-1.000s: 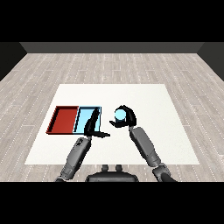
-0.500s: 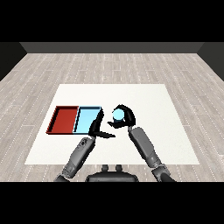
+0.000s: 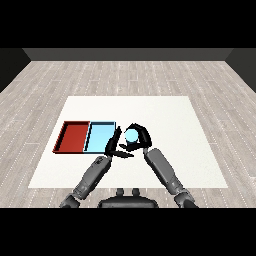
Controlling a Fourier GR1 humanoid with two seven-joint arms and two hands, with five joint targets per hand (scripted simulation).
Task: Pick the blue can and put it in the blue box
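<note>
A light blue can (image 3: 132, 135) sits in my right hand (image 3: 140, 136), whose black fingers and thumb curl round it, just right of the blue tray (image 3: 99, 138). My left hand (image 3: 114, 143) stands with straight fingers along the blue tray's right edge, close to the can on its left. The red tray (image 3: 73, 137) lies to the left of the blue one. Whether the can touches the table is hidden by the hands.
The two trays lie side by side on the left half of the white table (image 3: 165, 115). Grey forearms (image 3: 162, 167) reach in from the lower edge. A wooden floor surrounds the table.
My right hand has carried the can leftward toward the blue tray. My left hand has swung to the right, off the tray, and now stands beside the can.
</note>
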